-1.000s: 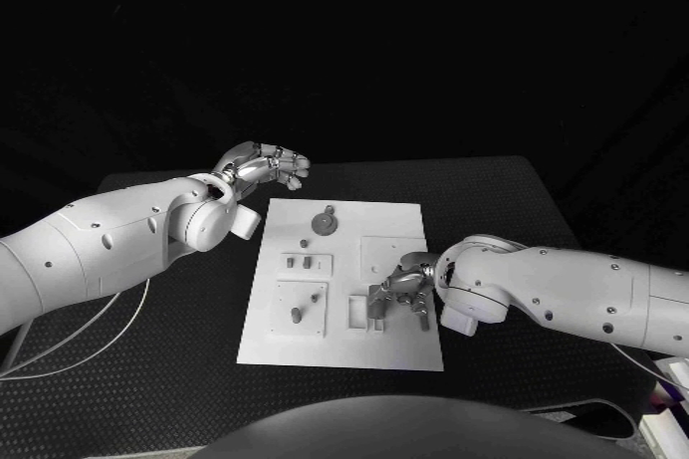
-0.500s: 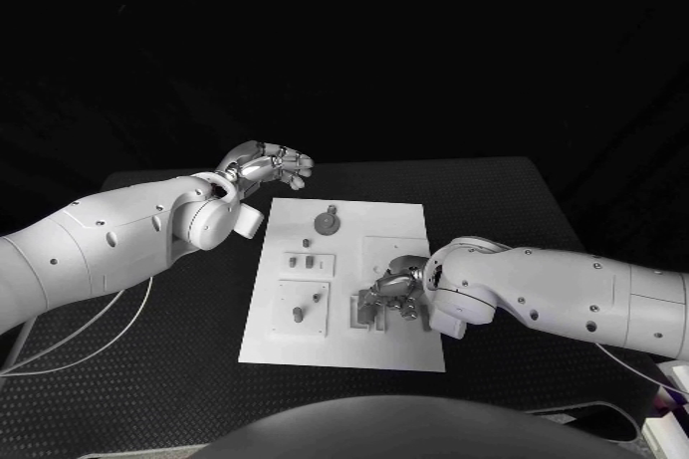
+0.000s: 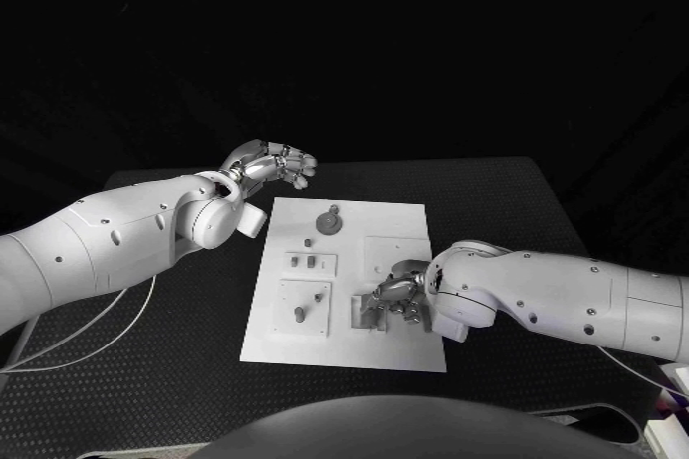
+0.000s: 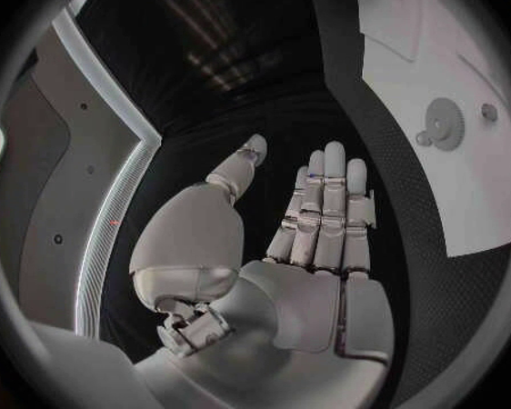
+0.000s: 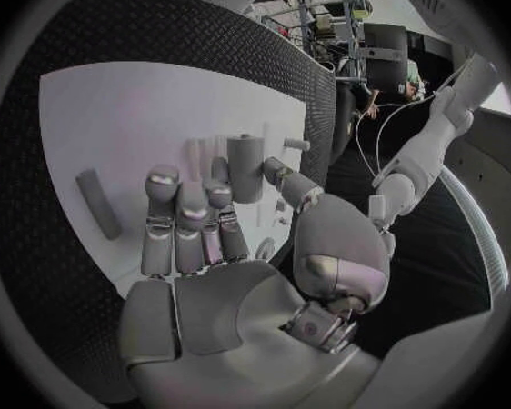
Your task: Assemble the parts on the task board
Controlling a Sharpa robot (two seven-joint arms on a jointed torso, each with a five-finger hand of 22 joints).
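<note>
The white task board [image 3: 273, 344] lies mid-table. My right hand [image 3: 398, 298] is low over its front right part. In the right wrist view a grey cylinder [image 5: 245, 167] is held upright above the board [image 5: 108, 127], pinched between the thumb and a fingertip [image 5: 220, 189] of my right hand [image 5: 210, 245]. A grey peg [image 5: 93, 204] lies flat nearby. My left hand [image 3: 272, 165] hovers off the board's back left corner; the left wrist view shows this hand [image 4: 313, 236] holding nothing, fingers straight and thumb apart. A round grey gear part [image 3: 329, 220] [image 4: 443, 123] sits near the board's far edge.
Small grey pegs [image 3: 303, 263] [image 3: 299, 315] stand in the board's left recesses. A square recess [image 3: 390, 252] lies right of centre. A white cable [image 3: 80, 340] trails across the black mat at the left. A pale object [image 3: 669, 431] sits at the table's front right corner.
My right hand has shifted slightly toward the front left of the board and carried the grey cylinder with it. The left hand has barely moved.
</note>
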